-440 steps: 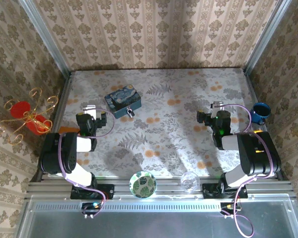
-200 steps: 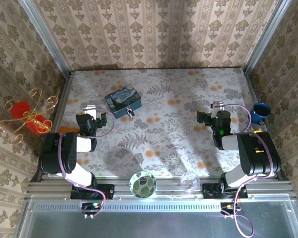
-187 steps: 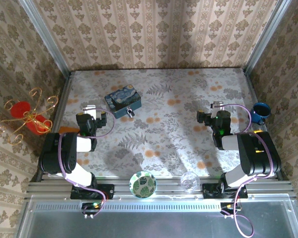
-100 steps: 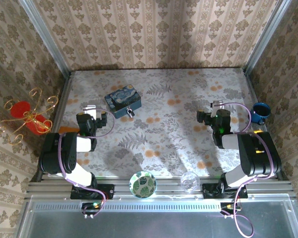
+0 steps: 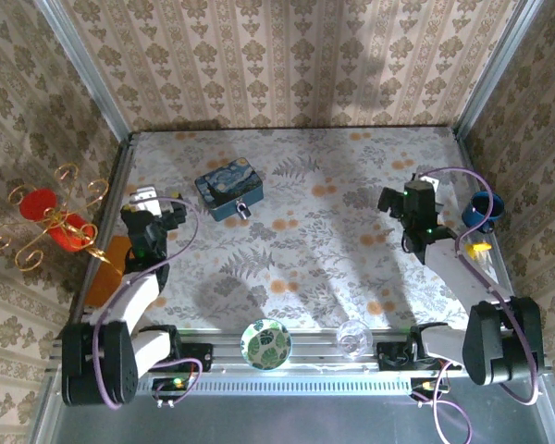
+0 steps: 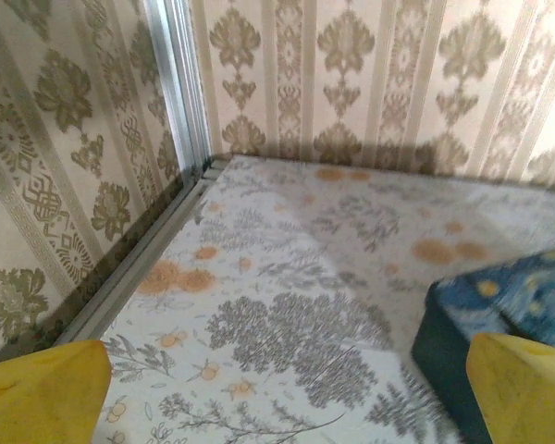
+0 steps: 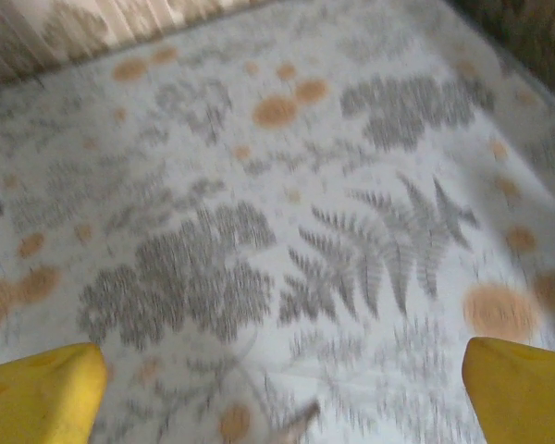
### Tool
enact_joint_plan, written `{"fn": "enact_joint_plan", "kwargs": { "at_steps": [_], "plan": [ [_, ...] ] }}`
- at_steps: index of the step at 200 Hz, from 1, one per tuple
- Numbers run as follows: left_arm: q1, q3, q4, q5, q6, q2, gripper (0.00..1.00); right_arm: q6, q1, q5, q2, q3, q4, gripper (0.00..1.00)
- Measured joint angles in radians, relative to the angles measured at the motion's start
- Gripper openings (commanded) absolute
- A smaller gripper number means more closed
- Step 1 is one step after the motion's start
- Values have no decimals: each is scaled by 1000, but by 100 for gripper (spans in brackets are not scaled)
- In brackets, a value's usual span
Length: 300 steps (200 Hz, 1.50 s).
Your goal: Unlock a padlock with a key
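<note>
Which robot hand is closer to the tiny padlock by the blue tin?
Left. The left gripper sits a short way left of the padlock, which hangs on the blue tin. The right gripper is much farther off, across the table on the padlock's right.

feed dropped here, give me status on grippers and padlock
Left gripper open, empty. Right gripper open, empty. Padlock on latch, at near edge of blue tin, untouched. Tin crowds its far side.

Padlock (image 5: 244, 208) against blue tin (image 5: 227, 186)
</note>
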Motion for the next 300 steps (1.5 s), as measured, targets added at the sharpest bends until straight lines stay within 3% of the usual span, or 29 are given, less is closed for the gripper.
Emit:
{"fn": "enact_joint_plan", "kwargs": {
  "at_steps": [39,88,191,214,247,300],
  "plan": [
    [-42,12,-161,20,-166,-134,100,172,123,98,47,58,-312,88],
    [-127,27,-291,106,-296,-126,100,286,182,152,183,121,-467,87],
    [-209,29,-301,169,-407,-41,100,323,177,155,352,274,-543,79],
    [-217,29,-287,173,-411,-34,100,323,163,150,381,278,-542,74],
    [-218,29,-273,181,-414,-19,100,324,134,125,454,298,-538,57],
    [-225,29,-263,189,-414,-13,100,322,126,83,552,333,-505,54]
  ]
}}
